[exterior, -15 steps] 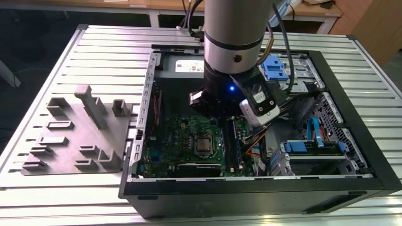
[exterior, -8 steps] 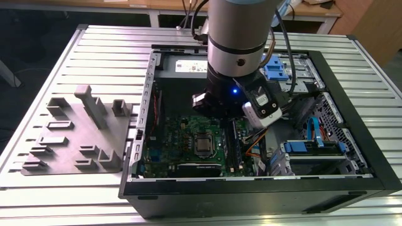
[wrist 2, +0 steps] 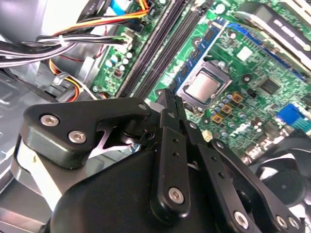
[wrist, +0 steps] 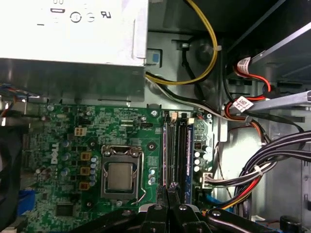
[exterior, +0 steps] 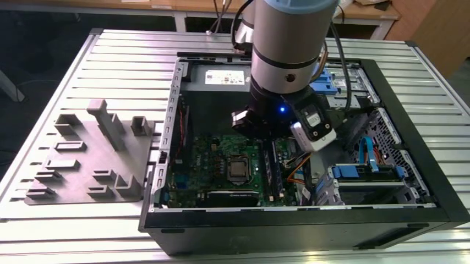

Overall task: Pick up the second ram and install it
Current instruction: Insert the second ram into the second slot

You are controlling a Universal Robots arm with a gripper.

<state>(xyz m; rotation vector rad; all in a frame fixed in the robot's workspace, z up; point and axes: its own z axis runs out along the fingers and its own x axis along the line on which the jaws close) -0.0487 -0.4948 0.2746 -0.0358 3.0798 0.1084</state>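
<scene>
Because the claw point(wrist 2: 169, 97) has its two fingers drawn together, tips meeting in a thin dark line in both wrist views, I judge it closed. Whether a board edge is nipped between the tips I cannot tell.

Straight out from the tips in the first wrist view runs a long, narrow dark strip, which I take for the second ram point(wrist: 167, 150). It lies along the slot bank of the motherboard point(wrist: 73, 160), with a like strip point(wrist: 187, 150) just beside it. I cannot say whether it is fully seated or only standing over its slot.

As a thing to handle, such a stick should be light and stiff, a thin board that will not flex much. It is also fragile: its chips and contact edge would take harm from a twist or a skewed push. Its flat faces look smooth, so a pinch could slip. The safe hold, to my mind, is on the two flat faces near the middle of the long upper edge, clear of the contacts, with any force sent squarely down its length.

Beside the slots sits the processor socket point(wrist: 120, 175). On the slots' other side hang bundled cables point(wrist: 272, 160), near enough to snag a finger. All this lies inside the open computer case point(exterior: 411, 220). At the exterior view's left, well apart from the claw, the grey fixture block point(exterior: 88, 159) rests on the slatted table point(exterior: 125, 49), and I see no dark stick in its holders.
</scene>
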